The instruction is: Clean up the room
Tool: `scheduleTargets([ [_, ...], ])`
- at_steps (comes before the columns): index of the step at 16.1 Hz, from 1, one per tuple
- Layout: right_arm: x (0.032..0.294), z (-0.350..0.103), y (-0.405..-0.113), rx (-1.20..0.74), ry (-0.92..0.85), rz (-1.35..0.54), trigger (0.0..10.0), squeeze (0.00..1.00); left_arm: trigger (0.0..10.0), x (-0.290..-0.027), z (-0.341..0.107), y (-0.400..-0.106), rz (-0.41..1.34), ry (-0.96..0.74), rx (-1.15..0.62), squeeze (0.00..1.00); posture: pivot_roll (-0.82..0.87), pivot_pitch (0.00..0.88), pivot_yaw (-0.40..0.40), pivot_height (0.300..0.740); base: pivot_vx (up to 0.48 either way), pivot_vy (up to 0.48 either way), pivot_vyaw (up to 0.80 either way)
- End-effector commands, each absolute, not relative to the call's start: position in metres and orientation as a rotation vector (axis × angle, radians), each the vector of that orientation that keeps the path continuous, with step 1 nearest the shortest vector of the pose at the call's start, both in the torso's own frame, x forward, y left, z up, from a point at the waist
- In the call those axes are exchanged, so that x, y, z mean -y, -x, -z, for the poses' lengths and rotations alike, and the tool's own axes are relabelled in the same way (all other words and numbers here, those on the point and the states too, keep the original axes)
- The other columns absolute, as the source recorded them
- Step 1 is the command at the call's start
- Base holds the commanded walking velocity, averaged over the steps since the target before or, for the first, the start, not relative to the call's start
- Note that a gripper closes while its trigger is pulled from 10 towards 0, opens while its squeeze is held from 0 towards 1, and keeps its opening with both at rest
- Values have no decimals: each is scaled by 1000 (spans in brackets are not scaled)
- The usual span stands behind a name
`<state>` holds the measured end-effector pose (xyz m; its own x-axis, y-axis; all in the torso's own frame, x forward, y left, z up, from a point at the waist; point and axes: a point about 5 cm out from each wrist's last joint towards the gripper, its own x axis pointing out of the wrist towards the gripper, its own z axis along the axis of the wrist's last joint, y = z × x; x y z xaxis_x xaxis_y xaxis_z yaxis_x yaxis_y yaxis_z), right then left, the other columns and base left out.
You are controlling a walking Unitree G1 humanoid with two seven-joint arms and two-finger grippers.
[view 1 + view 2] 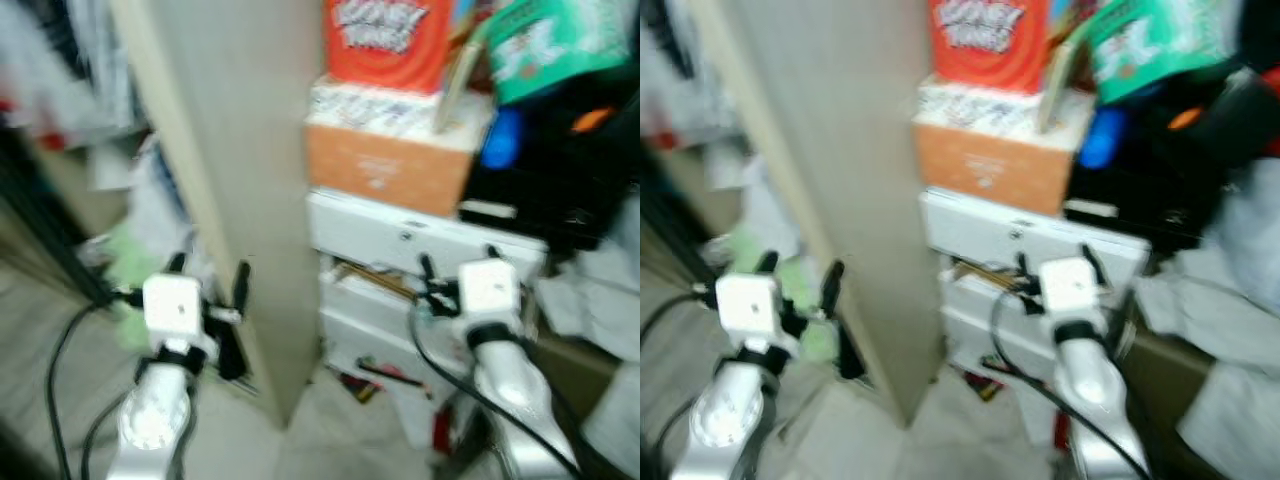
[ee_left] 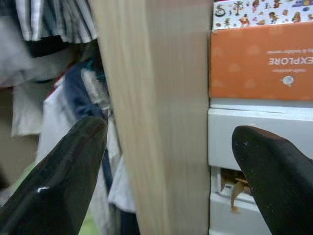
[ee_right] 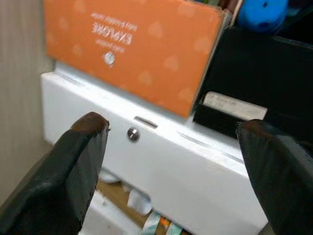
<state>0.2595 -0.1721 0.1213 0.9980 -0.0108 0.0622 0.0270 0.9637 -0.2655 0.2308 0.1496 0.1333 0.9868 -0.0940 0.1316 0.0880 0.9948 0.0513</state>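
Orange box (image 3: 132, 54) tops white drawers (image 3: 161, 166); both grippers, left gripper (image 2: 168, 161) and right gripper (image 3: 171, 171), gape empty, probably mid-approach.

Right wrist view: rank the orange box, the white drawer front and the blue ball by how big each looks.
1. White drawer front and orange box: they look alike in area, so no ranking between them.
2. Blue ball: clearly smallest, though partly cut off.

Both head views were motion-blurred; lettering on the red box (image 1: 385, 40), cut off at the top edge, still read "Looney Tunes".
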Motion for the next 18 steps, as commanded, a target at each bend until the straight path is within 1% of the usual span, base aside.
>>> scheduleTargets([
  [1, 165, -130, -258, 89, 250, -7, 10000, 0, 10000, -158, -136, -228, 61, -80, 139, 0, 4, 4, 1, 740, 0, 0, 800],
  [2, 170, -124, -248, 61, 262, -11, 10000, 0, 10000, -167, -132, -222, 25, -88, 116, 0, 5, 4, 1, 740, 0, 0, 606],
  [5, 176, -126, -243, 47, 271, -4, 10000, 0, 10000, -172, -130, -215, 5, -107, 101, 0, 5, 4, 2, 740, 0, 0, 583],
  [11, 175, -128, -240, 30, 275, -21, 10000, 0, 10000, -171, -130, -214, 0, -102, 95, 0, 3, 3, -3, 740, 0, 0, 579],
  [18, 171, -126, -242, 14, 273, -31, 10000, 0, 10000, -167, -131, -218, 19, -97, 95, 0, 2, 12, -4, 740, 0, 0, 800],
])
